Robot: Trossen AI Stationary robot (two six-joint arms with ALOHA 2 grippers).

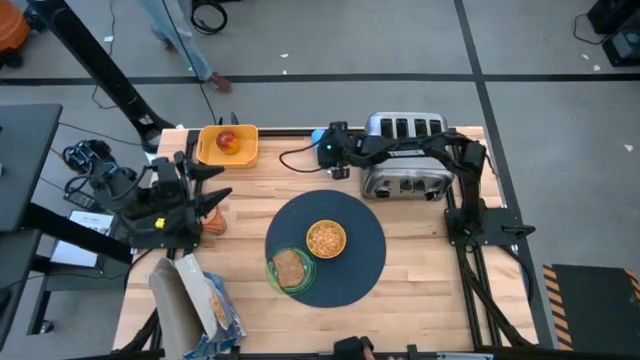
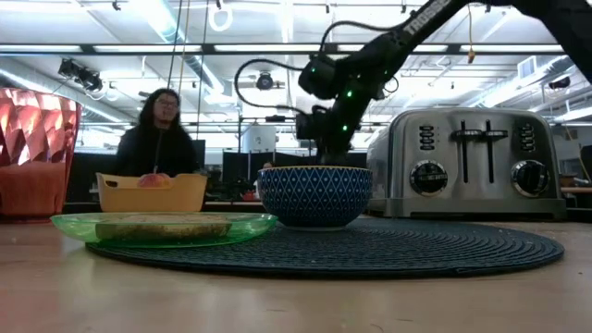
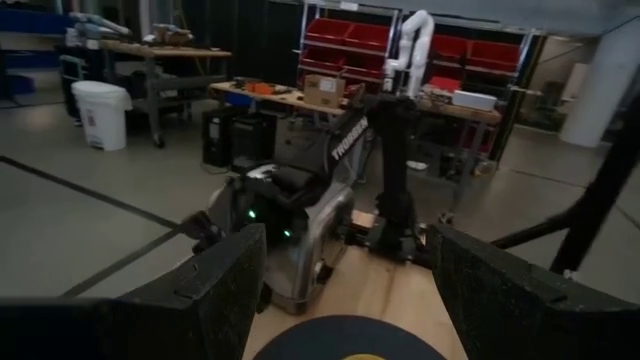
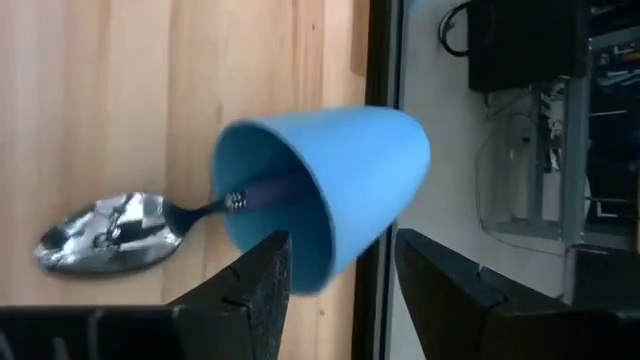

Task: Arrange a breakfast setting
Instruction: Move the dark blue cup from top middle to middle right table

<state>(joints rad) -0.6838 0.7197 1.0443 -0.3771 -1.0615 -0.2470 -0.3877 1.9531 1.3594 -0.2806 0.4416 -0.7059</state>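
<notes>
in the right wrist view the blue cup point(image 4: 325, 190) lies tipped just beyond the right gripper point(image 4: 335, 265)'s parted fingers, ungripped, a spoon point(image 4: 110, 232) handle inside it, the spoon unseen from overhead.

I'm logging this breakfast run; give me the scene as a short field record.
mat: centre of table
bowl: on mat, cereal inside
green plate: at mat's edge, holds toast
apple: in yellow tray
blue cup: on its side, spoon handle inside
right gripper: at cup
left gripper: open, table's left
toaster: behind mat
</notes>
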